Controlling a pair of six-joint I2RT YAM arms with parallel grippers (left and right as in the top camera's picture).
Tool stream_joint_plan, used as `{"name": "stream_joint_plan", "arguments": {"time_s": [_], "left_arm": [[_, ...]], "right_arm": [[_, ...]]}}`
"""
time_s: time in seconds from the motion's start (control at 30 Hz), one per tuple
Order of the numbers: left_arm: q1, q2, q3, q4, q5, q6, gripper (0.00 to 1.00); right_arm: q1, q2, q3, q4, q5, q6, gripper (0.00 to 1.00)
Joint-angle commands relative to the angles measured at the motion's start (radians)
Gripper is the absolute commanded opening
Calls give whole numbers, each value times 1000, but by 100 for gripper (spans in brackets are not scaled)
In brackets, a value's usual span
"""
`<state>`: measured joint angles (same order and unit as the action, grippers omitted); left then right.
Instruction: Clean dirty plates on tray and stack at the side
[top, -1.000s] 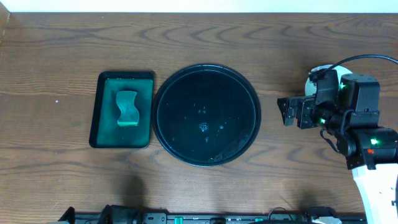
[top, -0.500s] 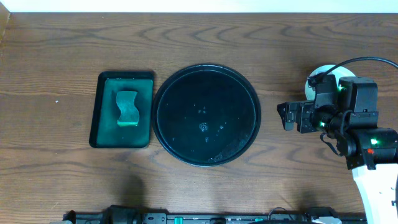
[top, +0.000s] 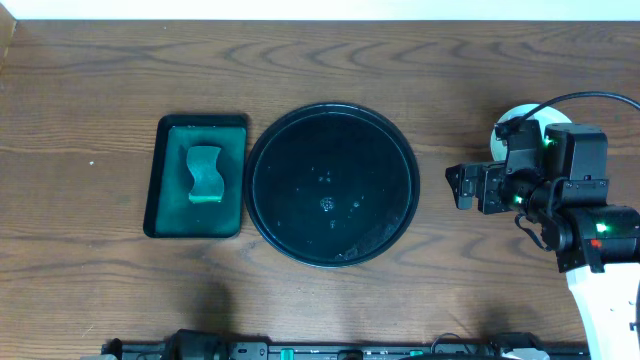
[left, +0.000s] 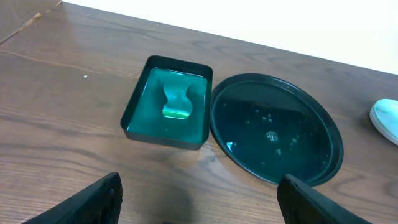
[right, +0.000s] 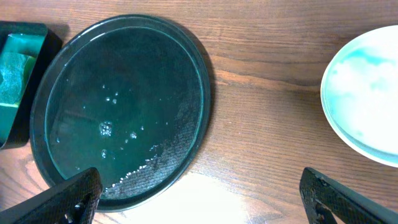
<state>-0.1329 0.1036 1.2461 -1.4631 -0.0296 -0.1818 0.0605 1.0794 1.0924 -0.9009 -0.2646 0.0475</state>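
Beside the tray, plates as before

Glossy wet black tray on grained matt wooden table

The large round glossy black tray lies flat at the middle of the surface, speckled with small droplets. At its 3 o'clock, apart from it, sits a pale-mint white plate, face up.

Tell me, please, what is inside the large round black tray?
Only small droplets lie in the tray; no plate is inside it. A pale plate sits on the table to its right, partly hidden under the right arm in the overhead view.
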Motion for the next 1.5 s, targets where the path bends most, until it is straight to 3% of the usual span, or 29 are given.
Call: {"name": "stream_joint_plan", "arguments": {"time_s": [0.0, 0.93, 1.17, 1.47], "left_arm": [[-3, 2, 6, -3, -8, 13, 80], [-3, 2, 5, 16, -8, 5, 80], [-3, -3, -133, 281, -13, 35, 80], [43, -96, -592, 903, 23, 50, 80]], "right_arm": [[6, -8, 13, 3, 3, -8, 99], [6, -8, 13, 18, 2, 11, 99], [6, -8, 13, 18, 2, 11, 99], [6, -8, 13, 18, 2, 11, 99]]}}
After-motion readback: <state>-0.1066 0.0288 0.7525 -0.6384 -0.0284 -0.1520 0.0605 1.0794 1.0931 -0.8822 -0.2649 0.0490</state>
